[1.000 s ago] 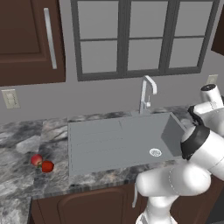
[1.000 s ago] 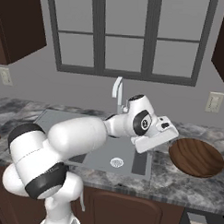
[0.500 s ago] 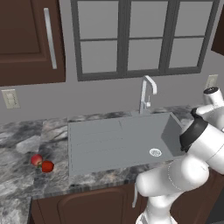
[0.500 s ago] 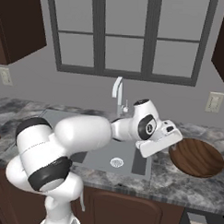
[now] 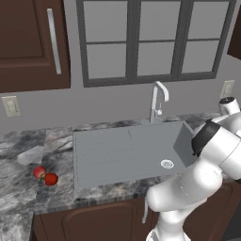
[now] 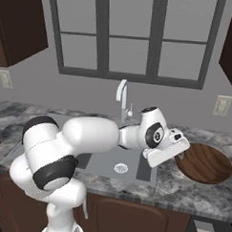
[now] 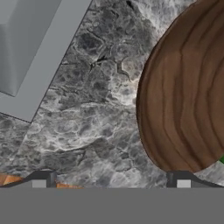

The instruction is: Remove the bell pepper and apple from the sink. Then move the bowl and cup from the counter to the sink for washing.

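Observation:
The wide dark-brown wooden bowl (image 7: 188,96) lies on the marbled counter (image 7: 87,122), right of the grey sink (image 6: 104,160). My gripper (image 7: 111,181) hovers open over the counter strip between the sink's corner (image 7: 30,48) and the bowl, with nothing between its fingertips (image 7: 41,180). The bowl's near rim is just above the right fingertip in the hand view. A green sliver (image 7: 222,159) at the bowl's edge may be the cup. The apple (image 5: 39,172) and the bell pepper (image 5: 51,179) rest side by side on the counter left of the sink (image 5: 127,150).
A curved chrome faucet (image 5: 157,101) stands behind the basin, whose round white drain (image 5: 166,164) is near the right wall. A wall outlet (image 6: 222,106) is above the bowl (image 6: 204,162). Brown cabinets run below the counter edge.
The hand has swung a little to the right, from the sink's right edge toward the bowl. The jaws stayed open, and the fruits and bowl have not moved.

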Controlling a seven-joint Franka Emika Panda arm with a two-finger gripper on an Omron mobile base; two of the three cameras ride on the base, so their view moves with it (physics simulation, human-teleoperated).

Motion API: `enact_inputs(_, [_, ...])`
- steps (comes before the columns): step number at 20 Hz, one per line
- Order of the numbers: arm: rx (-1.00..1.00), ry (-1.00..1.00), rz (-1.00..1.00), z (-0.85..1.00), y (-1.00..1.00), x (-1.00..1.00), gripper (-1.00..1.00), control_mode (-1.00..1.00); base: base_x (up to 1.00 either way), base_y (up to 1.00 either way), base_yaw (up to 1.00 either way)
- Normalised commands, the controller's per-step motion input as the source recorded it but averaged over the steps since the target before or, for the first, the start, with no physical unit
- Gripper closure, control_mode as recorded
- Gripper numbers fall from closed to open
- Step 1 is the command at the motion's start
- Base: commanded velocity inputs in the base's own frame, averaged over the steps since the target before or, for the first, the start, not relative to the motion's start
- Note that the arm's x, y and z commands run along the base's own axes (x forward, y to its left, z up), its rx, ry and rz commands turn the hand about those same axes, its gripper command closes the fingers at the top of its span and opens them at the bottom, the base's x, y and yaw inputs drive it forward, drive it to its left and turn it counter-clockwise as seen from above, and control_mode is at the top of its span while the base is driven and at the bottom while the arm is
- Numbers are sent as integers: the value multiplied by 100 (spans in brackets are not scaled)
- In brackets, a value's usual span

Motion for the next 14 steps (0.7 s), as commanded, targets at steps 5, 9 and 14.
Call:
enact_inputs(5, [4,0,5,-13,-2,3,-100,-100,0,0,0])
enact_inputs(9, [3,0,4,-10,-8,11,-100,-100,0,0,0])
enact_inputs(14, [0,0,4,-12,-10,11,-100,-100,0,0,0])
